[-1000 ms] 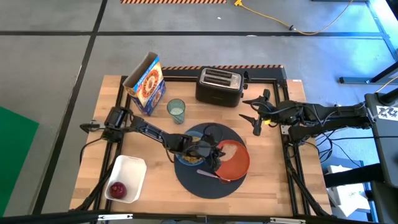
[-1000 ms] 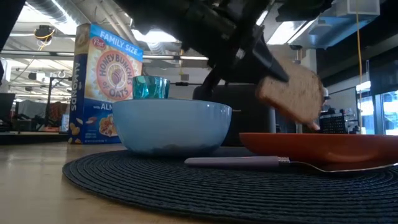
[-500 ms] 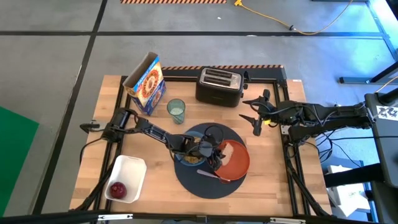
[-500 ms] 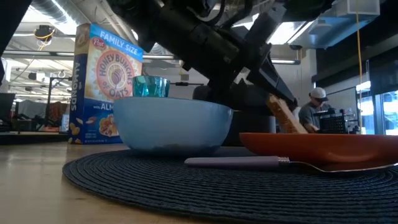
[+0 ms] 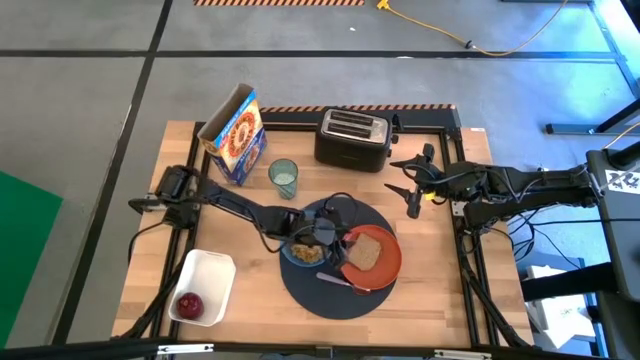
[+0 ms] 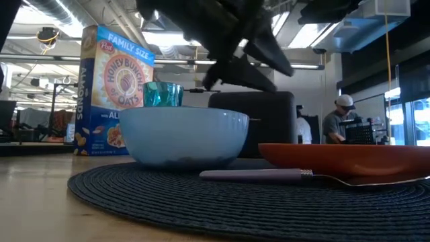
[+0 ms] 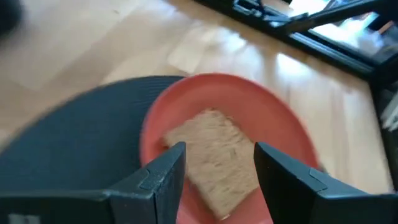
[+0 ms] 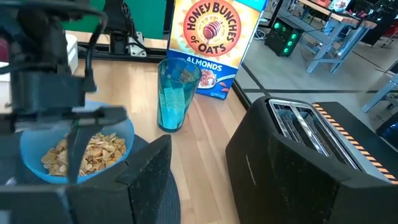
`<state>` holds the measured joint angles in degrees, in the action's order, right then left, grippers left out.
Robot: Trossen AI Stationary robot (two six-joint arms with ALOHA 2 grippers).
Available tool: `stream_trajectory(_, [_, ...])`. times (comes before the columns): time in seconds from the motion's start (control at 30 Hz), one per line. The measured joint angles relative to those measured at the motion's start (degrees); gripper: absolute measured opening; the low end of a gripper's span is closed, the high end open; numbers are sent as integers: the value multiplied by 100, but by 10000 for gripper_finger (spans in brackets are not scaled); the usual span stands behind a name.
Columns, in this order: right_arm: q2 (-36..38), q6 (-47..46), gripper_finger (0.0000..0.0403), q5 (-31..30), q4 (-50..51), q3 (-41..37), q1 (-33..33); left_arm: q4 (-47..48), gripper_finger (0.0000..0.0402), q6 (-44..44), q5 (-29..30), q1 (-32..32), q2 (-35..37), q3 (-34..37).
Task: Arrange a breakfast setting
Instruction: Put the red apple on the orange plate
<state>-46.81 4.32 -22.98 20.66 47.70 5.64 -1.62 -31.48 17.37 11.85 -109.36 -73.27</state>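
Black toaster (image 5: 352, 137) behind mat (image 5: 335, 290) | toast (image 5: 366, 252) on plate (image 5: 385, 262) — left end effector (image 5: 335, 232) apart

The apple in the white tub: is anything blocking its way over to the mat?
Nothing visible does. The red apple lies in the white tub, and bare table separates the tub from the round dark mat.

Cereal box (image 5: 234, 135): upright, well beyond left gripper (image 5: 322, 232).
Toaster (image 5: 352, 138): black, near right gripper (image 5: 410, 190).
White tub (image 5: 205, 287): counter (image 5: 440, 290) corner.
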Motion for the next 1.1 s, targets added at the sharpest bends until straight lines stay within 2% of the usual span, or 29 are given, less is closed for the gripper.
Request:
stream_trajectory(0.2, [0, -37, 259, 3, 0, 0, 1, 1032, 186, 581, 398, 171, 607, -3])
stream_trajectory(0.37, [0, -112, 259, 28, 2, 0, 1, 2272, 186, 484, 1169, 454, 1232, -3])
stream_trajectory(0.43, [0, -131, 259, 118, 2, 0, 1, 2642, 186, 331, 1153, 587, 1434, 1])
stream_trajectory(0.53, [-11, -233, 259, 241, 7, 0, 1, 3423, 186, -209, 433, 775, 1773, -1])
stream_trajectory(0.7, [-56, -237, 259, 304, -50, 0, 1, 4799, 186, -2058, -1544, 1006, 2309, -3])
stream_trajectory(0.77, [-68, -116, 259, 303, -151, 0, -3, 5348, 186, -2662, -2093, 1218, 2440, -3])
stream_trajectory(0.83, [-68, 43, 259, 305, -347, 0, -3, 5888, 184, -3176, -2360, 1496, 2491, -3])
stream_trajectory(0.93, [-66, 300, 259, 308, -577, 0, -3, 6507, 177, -4011, -2437, 2003, 2484, 1])
stream_trajectory(1.03, [-68, 526, 259, 308, -712, 0, -3, 6754, 170, -4750, -2447, 2551, 2386, 4])
stream_trajectory(1.1, [-68, 677, 259, 306, -772, 0, -3, 6762, 165, -5123, -2711, 2875, 2321, 58])
